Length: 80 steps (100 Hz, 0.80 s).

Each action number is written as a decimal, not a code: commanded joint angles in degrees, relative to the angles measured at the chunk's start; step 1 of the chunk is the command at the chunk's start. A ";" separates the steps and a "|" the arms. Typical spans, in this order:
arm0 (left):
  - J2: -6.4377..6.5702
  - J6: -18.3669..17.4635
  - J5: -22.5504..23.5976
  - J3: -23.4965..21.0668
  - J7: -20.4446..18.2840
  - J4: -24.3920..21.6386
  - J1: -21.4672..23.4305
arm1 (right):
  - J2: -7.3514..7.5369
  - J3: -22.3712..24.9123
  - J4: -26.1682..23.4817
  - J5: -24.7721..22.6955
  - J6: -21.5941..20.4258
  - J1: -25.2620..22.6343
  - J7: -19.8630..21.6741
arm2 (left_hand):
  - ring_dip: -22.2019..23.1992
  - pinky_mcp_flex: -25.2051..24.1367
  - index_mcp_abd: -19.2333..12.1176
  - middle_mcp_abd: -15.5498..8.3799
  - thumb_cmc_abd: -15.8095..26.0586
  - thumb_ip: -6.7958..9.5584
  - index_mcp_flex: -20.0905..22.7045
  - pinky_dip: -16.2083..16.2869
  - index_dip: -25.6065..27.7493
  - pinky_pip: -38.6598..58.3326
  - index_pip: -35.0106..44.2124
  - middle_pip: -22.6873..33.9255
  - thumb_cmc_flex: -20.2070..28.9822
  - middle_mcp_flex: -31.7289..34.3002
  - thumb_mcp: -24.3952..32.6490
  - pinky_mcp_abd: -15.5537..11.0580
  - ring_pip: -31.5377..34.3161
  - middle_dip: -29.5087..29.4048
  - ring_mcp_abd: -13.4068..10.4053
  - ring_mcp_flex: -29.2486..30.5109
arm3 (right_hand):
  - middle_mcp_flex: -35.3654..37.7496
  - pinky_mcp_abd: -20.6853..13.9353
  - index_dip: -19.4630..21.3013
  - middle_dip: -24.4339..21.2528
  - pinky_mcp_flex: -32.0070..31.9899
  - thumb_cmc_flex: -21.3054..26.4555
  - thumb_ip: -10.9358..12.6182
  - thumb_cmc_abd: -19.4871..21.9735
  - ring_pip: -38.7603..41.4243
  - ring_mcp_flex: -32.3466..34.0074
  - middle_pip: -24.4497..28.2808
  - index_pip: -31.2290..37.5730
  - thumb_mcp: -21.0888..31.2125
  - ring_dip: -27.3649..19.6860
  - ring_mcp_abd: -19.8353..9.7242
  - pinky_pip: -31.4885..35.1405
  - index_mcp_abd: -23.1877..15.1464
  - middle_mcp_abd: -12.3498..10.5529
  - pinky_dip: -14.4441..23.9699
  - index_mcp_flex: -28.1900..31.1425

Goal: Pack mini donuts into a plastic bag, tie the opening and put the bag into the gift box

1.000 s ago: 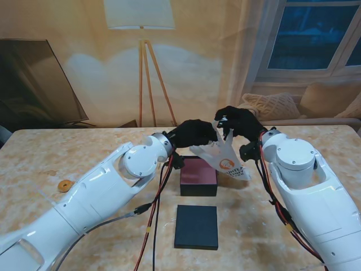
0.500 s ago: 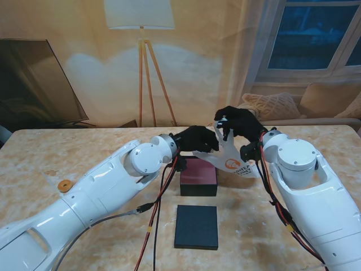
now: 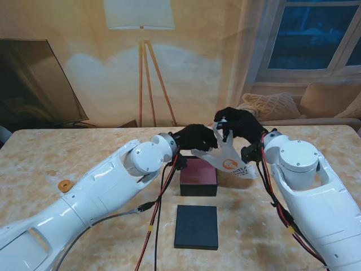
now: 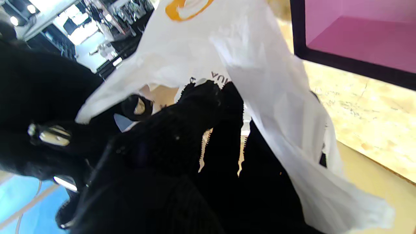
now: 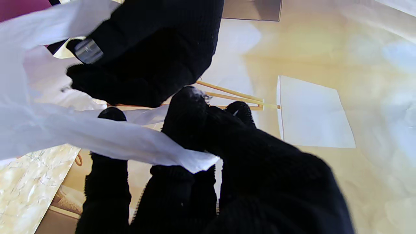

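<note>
Both hands meet over the open gift box [image 3: 198, 175]: the left hand [image 3: 196, 137] is part open beside one ear of the plastic bag [image 3: 227, 160], the right hand [image 3: 237, 122] pinching the other ear between fingertips [image 5: 187, 110]. Over the last second the left hand moved lower and the bag swung back a little; the ears are close enough to cross. Tying looks under way, not finished. One donut [image 3: 65, 184] lies far left on the surface [image 3: 84, 152], and the box lid [image 3: 196, 226] sits nearer the robot.
</note>
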 commanded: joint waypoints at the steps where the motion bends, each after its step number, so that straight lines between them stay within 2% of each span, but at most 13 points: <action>1: -0.57 0.51 0.23 -0.54 -0.39 -0.47 0.36 | -0.11 -0.17 -0.81 0.08 -0.37 -0.93 1.01 | 1.70 2.01 -1.84 -1.53 -3.10 -0.97 1.61 -2.38 -0.99 -1.14 1.24 -1.19 1.97 1.68 2.44 -3.35 -0.16 0.99 0.29 -0.05 | 0.58 -1.09 -0.48 -0.01 -0.03 3.97 0.88 2.93 0.06 -0.12 1.80 0.23 1.47 -1.11 -2.64 -0.13 -0.84 -3.49 -0.23 -0.87; 12: -0.69 1.64 -0.11 -1.37 0.31 -0.97 0.70 | -0.01 -0.36 -1.08 -0.11 -0.70 -1.16 1.21 | 2.31 2.10 -2.44 -2.03 -4.06 -1.27 2.26 -4.09 -1.54 -2.35 2.95 -2.05 1.53 2.89 3.27 -2.93 -1.54 1.48 0.00 0.32 | 0.59 -1.36 -0.47 0.01 -0.37 4.00 0.87 2.88 0.03 0.00 1.89 0.29 1.47 -1.12 -2.66 -0.33 -0.80 -3.35 -0.36 -0.85; 25: -0.93 3.10 -1.27 -1.69 0.40 -1.01 0.89 | 0.09 -1.01 -0.89 -1.46 -2.14 -1.04 1.01 | 2.26 2.10 -1.88 -1.86 -4.40 -1.45 2.73 -4.52 -1.81 -2.31 3.39 -2.29 0.81 3.39 3.17 -2.38 -1.77 1.75 0.22 0.24 | 0.61 -1.45 -0.45 -0.03 -0.67 4.03 0.88 2.89 0.01 -0.02 1.93 0.33 1.47 -1.12 -2.69 -0.46 -0.85 -3.40 -0.49 -0.88; 30: -0.94 3.03 -1.34 -1.50 0.13 -0.66 0.83 | 0.04 -1.06 -0.90 -1.27 -2.24 -1.06 0.94 | 1.97 2.10 -1.48 -1.54 -4.56 -1.56 2.68 -4.66 -1.99 -2.19 3.36 -2.26 0.11 3.31 3.03 -2.16 -1.80 1.80 0.20 0.17 | 0.58 -1.55 -0.43 -0.04 -0.50 4.01 0.89 2.89 -0.01 0.00 1.94 0.38 1.48 -1.12 -2.75 -0.41 -0.86 -3.46 -0.52 -0.85; 33: -0.95 2.98 -1.35 -1.39 0.02 -0.45 0.83 | 0.02 -1.01 -1.07 -0.98 -2.09 -1.15 0.96 | 0.28 1.99 -1.36 -1.37 -4.69 -1.60 2.61 -5.25 -2.14 -1.78 3.56 -1.32 -0.78 2.80 3.59 -1.98 -1.47 1.64 0.01 0.08 | 0.52 -1.57 -0.43 -0.05 -0.58 4.02 0.87 2.88 -0.03 -0.02 1.94 0.40 1.46 -1.13 -2.72 -0.47 -0.85 -3.40 -0.57 -0.85; 45: -1.35 3.14 -1.39 -1.28 0.80 0.32 1.03 | -0.05 -1.19 -1.14 -0.67 -2.00 -1.12 0.84 | -1.47 -0.42 -0.37 -0.57 -3.42 -1.89 2.67 -5.17 -1.58 -0.72 3.37 1.78 -2.08 1.88 2.53 -0.26 0.24 0.64 0.80 -0.93 | 0.58 -1.75 -0.42 -0.05 -0.56 4.03 0.86 2.88 -0.03 0.02 2.02 0.43 1.43 -1.12 -2.72 -0.58 -0.90 -3.43 -0.70 -0.88; 48: -1.44 3.20 -1.31 -1.29 1.10 0.46 1.07 | -0.07 -1.23 -1.16 -0.50 -1.90 -1.11 0.83 | -1.20 -1.26 -0.22 -0.51 -2.98 -1.85 2.60 -4.68 -1.44 -0.21 3.43 2.18 -2.15 1.77 2.07 0.04 0.52 0.74 1.98 -1.58 | 0.55 -1.77 -0.42 -0.05 -0.62 4.04 0.87 2.90 -0.04 0.01 2.01 0.43 1.43 -1.12 -2.71 -0.63 -0.88 -3.40 -0.73 -0.89; 68: -1.24 2.75 -1.07 -0.91 0.44 0.64 0.98 | -0.23 -1.62 -1.25 0.36 -1.57 -0.99 0.68 | -1.02 -4.46 -1.06 -1.30 -2.57 -1.57 2.65 -3.70 -1.32 0.31 3.60 1.95 -1.52 2.20 1.75 -0.57 0.50 0.63 0.33 -2.48 | 0.55 -1.76 -0.43 -0.06 -0.69 4.08 0.86 2.88 -0.05 -0.03 2.06 0.50 1.40 -1.10 -2.62 -0.91 -0.88 -3.44 -0.98 -0.81; 71: -1.24 2.58 -0.93 -0.80 0.43 0.68 0.95 | -0.26 -1.67 -1.27 0.46 -1.57 -0.98 0.64 | -0.69 -4.10 -1.43 -1.57 -2.84 -1.60 2.56 -2.80 -1.45 0.66 4.01 0.02 -1.09 3.18 2.12 -1.09 0.72 1.94 0.52 -2.22 | 0.56 -1.79 -0.42 -0.05 -0.79 4.08 0.86 2.92 -0.05 -0.03 2.08 0.50 1.40 -1.10 -2.60 -0.99 -0.92 -3.48 -1.03 -0.83; 73: -1.25 2.51 -0.88 -0.73 0.43 0.69 0.93 | -0.27 -1.71 -1.26 0.54 -1.59 -0.96 0.62 | -0.48 -3.52 -1.60 -1.73 -3.06 -1.56 2.52 -2.51 -1.40 1.08 4.17 -0.42 -0.81 3.57 2.30 -1.64 1.08 2.22 -0.18 -1.73 | 0.55 -1.83 -0.42 -0.05 -0.90 4.08 0.86 2.92 -0.05 -0.04 2.07 0.51 1.39 -1.09 -2.60 -1.07 -0.95 -3.45 -1.07 -0.83; 80: -1.30 2.26 -0.54 -0.43 0.49 0.86 0.80 | -0.31 -1.77 -1.29 0.83 -1.60 -0.97 0.59 | 1.70 -0.37 -2.34 -1.58 -3.97 -1.41 2.70 -1.40 -1.33 3.56 4.81 -0.95 -0.10 4.85 3.14 -3.16 2.71 3.04 -0.10 0.77 | 0.53 -1.64 -0.41 -0.07 -0.84 4.09 0.86 2.90 -0.08 -0.08 2.05 0.53 1.38 -1.09 -2.60 -1.11 -0.94 -3.44 -1.15 -0.82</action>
